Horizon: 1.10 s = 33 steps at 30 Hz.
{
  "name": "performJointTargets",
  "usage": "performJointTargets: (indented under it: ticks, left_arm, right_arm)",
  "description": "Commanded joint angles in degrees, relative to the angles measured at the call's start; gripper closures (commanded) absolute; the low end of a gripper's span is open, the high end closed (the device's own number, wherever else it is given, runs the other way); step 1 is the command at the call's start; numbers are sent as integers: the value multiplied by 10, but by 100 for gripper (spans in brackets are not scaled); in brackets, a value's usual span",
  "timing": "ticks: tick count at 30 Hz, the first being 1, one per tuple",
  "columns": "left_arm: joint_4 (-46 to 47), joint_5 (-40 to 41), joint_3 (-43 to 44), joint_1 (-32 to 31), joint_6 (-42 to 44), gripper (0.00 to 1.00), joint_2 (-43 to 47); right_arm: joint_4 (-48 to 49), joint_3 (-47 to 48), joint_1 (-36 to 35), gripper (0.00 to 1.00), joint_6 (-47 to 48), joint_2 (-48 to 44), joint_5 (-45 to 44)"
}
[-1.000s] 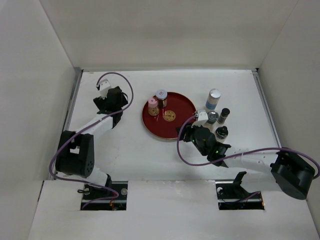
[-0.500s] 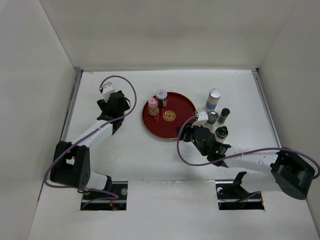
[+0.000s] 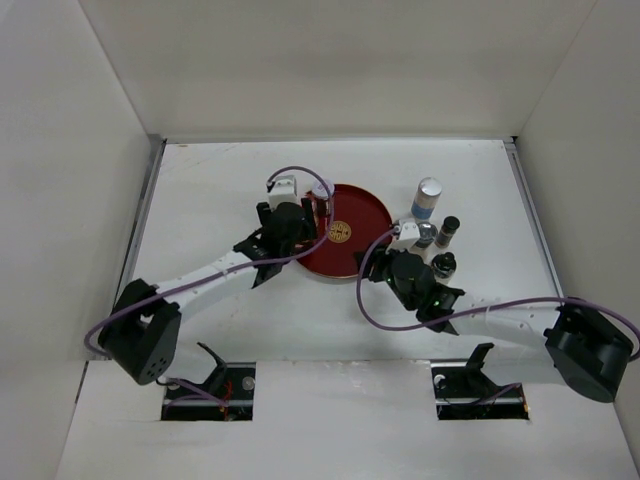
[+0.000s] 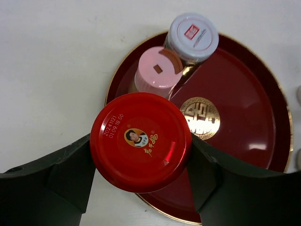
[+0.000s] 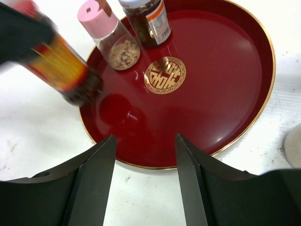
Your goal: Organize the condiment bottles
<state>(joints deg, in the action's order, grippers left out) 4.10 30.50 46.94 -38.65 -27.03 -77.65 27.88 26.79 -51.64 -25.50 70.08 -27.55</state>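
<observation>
The red-lidded jar (image 4: 141, 136) is clamped between the black fingers (image 4: 66, 179) of the left hand (image 4: 140, 155), one finger pressed to each side of the jar just below its lid. In the left wrist view the jar is seen lower centre of the frame, its lid overlapping the left rim of the round red tray (image 4: 244, 117). In the right wrist view the same jar is shown upper left, tilted and blurred, with its base at the tray's left edge. The base is held clear of the tray.

Just beyond the gripped jar, a pink-capped shaker (image 4: 157, 73) and a silver-lidded jar (image 4: 193, 30) are stood upright, touching each other, on the upper left part of the tray.

The right hand (image 5: 146, 139) is held well above the table by the tray's near rim with its fingers spread apart and nothing between them.

In the overhead view a tall white bottle with a blue band (image 3: 427, 197) and a dark-capped shaker (image 3: 448, 228) are stood on the white tabletop (image 3: 220, 170), right of the tray and just beside the right arm, well apart from the left hand.
</observation>
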Motion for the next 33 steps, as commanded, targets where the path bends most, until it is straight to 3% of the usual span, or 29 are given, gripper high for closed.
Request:
performJointTargets:
  ticks: [1,11,18,21,24,25,27,29,31,33]
  left_arm:
    - [93,17,56,2,-2,66,-21]
    - [132,15,66,-20,17,62,-114]
    - [166,40,33,-46,31,24,-89]
    - [169,36,31,-52,40,15,-75]
    - [180,32,21,-56,48,9,-52]
    - [186,32,15,-56,50,6,-40]
    - [203,32,-4,-56,51,2,-10]
    - [239,31,-37,-52,50,0,29]
    - [285,29,-77,-48,47,0,71]
    - [326,32,-120,-47,43,0,106]
  right_arm:
    - [40,-5,12,41,-8,-25,-14]
    - [37,-9,23,37,-7,-41,-17]
    - [7,8,36,27,-9,-76,-18]
    - [-38,41,40,27,-10,-91,-22]
    - [-94,75,51,44,-10,-97,-26]
    - [-115,85,55,59,-10,-101,-31]
    - [-151,99,65,72,-6,-108,-43]
    - [-207,118,84,76,-5,-118,-61]
    - [-257,131,112,69,0,-127,-79]
    - [-287,139,141,48,11,-130,-107]
